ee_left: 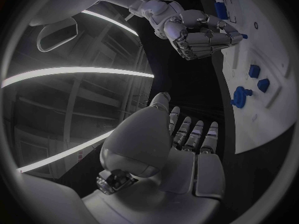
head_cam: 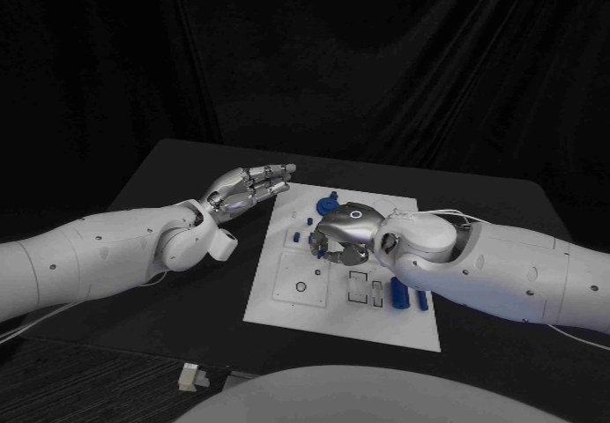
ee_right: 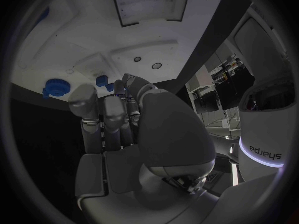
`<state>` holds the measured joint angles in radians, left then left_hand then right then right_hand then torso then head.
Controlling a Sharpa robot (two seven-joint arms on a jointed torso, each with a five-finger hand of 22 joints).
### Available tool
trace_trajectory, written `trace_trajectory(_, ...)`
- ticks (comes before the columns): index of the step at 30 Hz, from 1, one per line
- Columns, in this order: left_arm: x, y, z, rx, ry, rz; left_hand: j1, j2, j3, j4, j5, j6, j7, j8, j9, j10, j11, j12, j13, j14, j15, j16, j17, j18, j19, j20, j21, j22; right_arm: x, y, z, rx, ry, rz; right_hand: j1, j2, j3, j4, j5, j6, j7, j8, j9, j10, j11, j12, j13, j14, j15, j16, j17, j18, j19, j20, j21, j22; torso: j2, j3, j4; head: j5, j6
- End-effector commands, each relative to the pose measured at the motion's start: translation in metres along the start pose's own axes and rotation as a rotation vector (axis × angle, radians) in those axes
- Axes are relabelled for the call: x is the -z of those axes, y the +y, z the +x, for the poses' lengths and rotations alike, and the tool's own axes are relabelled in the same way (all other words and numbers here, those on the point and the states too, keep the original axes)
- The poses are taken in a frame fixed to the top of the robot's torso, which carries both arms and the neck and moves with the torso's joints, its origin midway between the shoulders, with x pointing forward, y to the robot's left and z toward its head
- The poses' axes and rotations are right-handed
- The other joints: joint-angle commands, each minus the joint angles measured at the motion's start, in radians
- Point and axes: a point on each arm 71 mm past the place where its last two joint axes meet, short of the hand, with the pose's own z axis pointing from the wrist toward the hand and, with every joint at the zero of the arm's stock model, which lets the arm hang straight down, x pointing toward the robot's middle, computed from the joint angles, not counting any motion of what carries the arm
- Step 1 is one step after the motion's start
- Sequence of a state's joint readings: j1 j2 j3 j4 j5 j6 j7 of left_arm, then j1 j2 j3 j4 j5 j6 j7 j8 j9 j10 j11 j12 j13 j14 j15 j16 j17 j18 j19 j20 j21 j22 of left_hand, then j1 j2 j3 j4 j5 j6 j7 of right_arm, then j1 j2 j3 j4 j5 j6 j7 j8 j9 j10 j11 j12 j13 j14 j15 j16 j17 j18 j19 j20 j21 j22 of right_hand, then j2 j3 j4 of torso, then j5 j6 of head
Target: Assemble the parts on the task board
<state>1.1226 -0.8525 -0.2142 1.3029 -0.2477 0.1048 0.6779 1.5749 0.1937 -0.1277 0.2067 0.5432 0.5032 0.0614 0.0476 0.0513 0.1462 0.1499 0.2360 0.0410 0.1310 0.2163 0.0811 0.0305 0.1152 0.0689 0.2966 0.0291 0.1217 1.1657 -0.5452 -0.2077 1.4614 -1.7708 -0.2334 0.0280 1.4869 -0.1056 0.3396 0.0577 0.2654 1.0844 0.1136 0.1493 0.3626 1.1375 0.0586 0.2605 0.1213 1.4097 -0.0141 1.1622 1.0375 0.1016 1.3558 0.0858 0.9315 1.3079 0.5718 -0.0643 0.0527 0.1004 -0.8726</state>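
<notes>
On the black table (head_cam: pixel 166 176), mid-scene:
Task board (head_cam: pixel 382 330): white plate, centre, blue parts (head_cam: pixel 407 295) on it.
Left hand (head_cam: pixel 248 189): off the board's far-left edge, fingers straight, slightly apart, holding nothing.
Right hand (head_cam: pixel 343 233): over the board's middle, fingers curled inward; hold on a part could not be told.
Writing: upside-down lettering on the white body, right wrist view.

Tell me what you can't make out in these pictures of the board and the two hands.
- Head view: the right robot hand covers the task board's middle; parts beneath it are hidden.
- Right wrist view: the fingers block whatever they may hold.
</notes>
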Motion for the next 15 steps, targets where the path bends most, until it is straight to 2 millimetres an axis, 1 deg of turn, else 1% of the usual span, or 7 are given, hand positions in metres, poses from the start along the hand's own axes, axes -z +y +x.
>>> trace_trajectory(1,0.0004,-0.0100,0.0015,0.019,0.007,0.153,0.002,-0.001,0.007,-0.002,0.005,-0.006,0.002,0.003,0.000,0.000,0.007,0.005,0.001,0.004,0.003,0.005,0.001,-0.010,0.001,0.000,0.003,0.000,-0.0006,0.0019,0.0035,0.005,0.018,-0.001,0.002,0.004,0.008,0.000,0.002,0.002,0.009,0.005,0.000,-0.002,0.004,-0.004,-0.002,-0.005,-0.001,-0.005,0.000,0.014,-0.006,0.002,-0.004,0.108,0.000,-0.0001,0.0000,0.001,0.000)
trace_trajectory(6,0.0005,-0.0091,0.0016,0.020,0.008,0.150,0.002,-0.001,0.007,-0.002,0.005,-0.006,0.002,0.003,0.000,0.000,0.007,0.005,0.001,0.004,0.003,0.005,0.001,-0.010,0.001,0.000,0.003,0.000,0.0000,0.0037,0.0057,0.000,0.018,-0.002,0.002,0.004,0.008,0.000,0.002,0.002,0.009,0.005,0.000,-0.002,0.004,-0.004,-0.002,-0.005,-0.001,-0.005,0.000,0.014,-0.006,0.002,-0.004,0.108,0.000,-0.0003,-0.0002,0.002,0.000)
trace_trajectory(11,0.0010,-0.0086,0.0018,0.021,0.007,0.149,0.001,0.000,0.008,-0.001,0.005,-0.006,0.003,0.003,0.000,-0.001,0.007,0.005,0.001,0.003,0.004,0.005,0.000,-0.011,0.000,0.000,0.003,-0.002,-0.0001,0.0041,0.0070,-0.002,0.025,0.002,0.002,0.004,0.008,-0.001,0.003,0.002,0.009,0.005,0.000,-0.002,0.004,-0.005,-0.002,-0.006,-0.001,-0.005,-0.001,0.014,-0.007,0.003,-0.005,0.108,0.000,-0.0002,0.0001,-0.002,0.000)
trace_trajectory(15,0.0015,-0.0084,0.0017,0.020,0.006,0.148,0.001,0.000,0.008,-0.001,0.005,-0.006,0.003,0.003,0.000,-0.001,0.007,0.005,0.001,0.004,0.004,0.005,0.000,-0.012,-0.001,0.000,0.002,-0.004,-0.0006,0.0044,0.0086,-0.004,0.033,0.004,0.003,0.004,0.009,-0.001,0.004,0.002,0.009,0.004,0.000,-0.001,0.005,-0.005,-0.002,-0.007,0.000,-0.008,-0.004,0.014,-0.009,0.003,-0.009,0.107,-0.001,-0.0004,-0.0005,0.000,0.000)
